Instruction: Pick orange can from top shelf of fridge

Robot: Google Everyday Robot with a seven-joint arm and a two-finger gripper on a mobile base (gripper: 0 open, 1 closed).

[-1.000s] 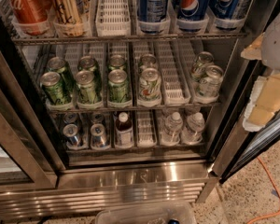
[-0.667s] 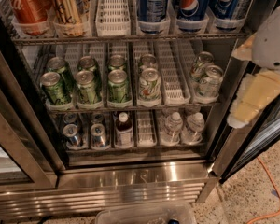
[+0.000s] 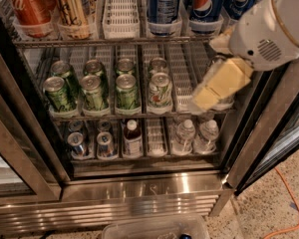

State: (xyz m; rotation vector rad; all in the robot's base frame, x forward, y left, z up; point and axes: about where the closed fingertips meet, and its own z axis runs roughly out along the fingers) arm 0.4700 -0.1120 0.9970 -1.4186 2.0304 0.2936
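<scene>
The orange can (image 3: 73, 8) stands on the top shelf (image 3: 114, 42) of the fridge (image 3: 139, 185), second lane from the left, next to a red Coca-Cola can (image 3: 28, 6); its top is cut off by the frame. My gripper (image 3: 212, 91) reaches in from the upper right on a white arm (image 3: 269, 26). It hangs in front of the right end of the middle rack, well to the right of and below the orange can, and hides a can there. It holds nothing that I can see.
An empty white lane tray (image 3: 120, 9) and blue Pepsi cans (image 3: 207, 4) stand right of the orange can. Green cans (image 3: 94, 91) fill the left half of the middle rack; small cans and bottles (image 3: 132, 138) the lowest. Dark door frames (image 3: 269, 128) flank the opening. A plastic bin (image 3: 154, 228) is on the floor.
My arm and gripper have swung left and up from the right edge, coming in front of the right end of the middle rack. The cans have not moved.
</scene>
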